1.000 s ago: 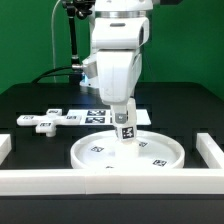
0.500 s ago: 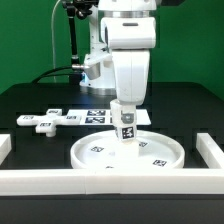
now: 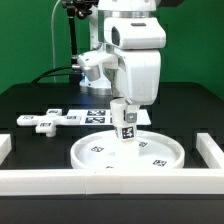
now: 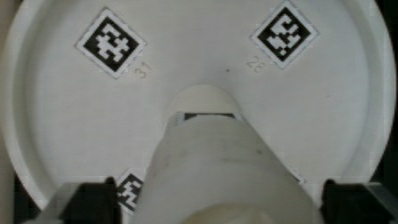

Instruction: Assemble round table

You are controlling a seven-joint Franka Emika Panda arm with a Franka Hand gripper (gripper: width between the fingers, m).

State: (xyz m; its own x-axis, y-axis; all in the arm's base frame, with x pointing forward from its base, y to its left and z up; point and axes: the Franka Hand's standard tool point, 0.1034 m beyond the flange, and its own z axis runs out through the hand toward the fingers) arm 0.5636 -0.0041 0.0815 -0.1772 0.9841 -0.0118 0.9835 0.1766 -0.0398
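Note:
The large rimmed round disc (image 3: 128,152) lies flat on the black table; its tagged inner face fills the wrist view (image 4: 196,70). The short cylinder leg (image 3: 125,125) stands upright at the disc's centre and shows between the fingers in the wrist view (image 4: 222,170). My gripper (image 3: 123,106) is over the top of the leg, with its fingers on either side of it. In the wrist view the gripper (image 4: 214,200) is open, with a gap between each dark finger and the leg. The cross-shaped foot piece (image 3: 45,121) lies on the table at the exterior view's left.
The marker board (image 3: 98,117) lies behind the disc, partly hidden by the arm. The white border wall (image 3: 110,182) runs along the front, with raised ends at the exterior view's left (image 3: 5,148) and right (image 3: 210,150).
The arm's wrist housing has turned in place over the leg. The leg, its tag and the disc have not moved.

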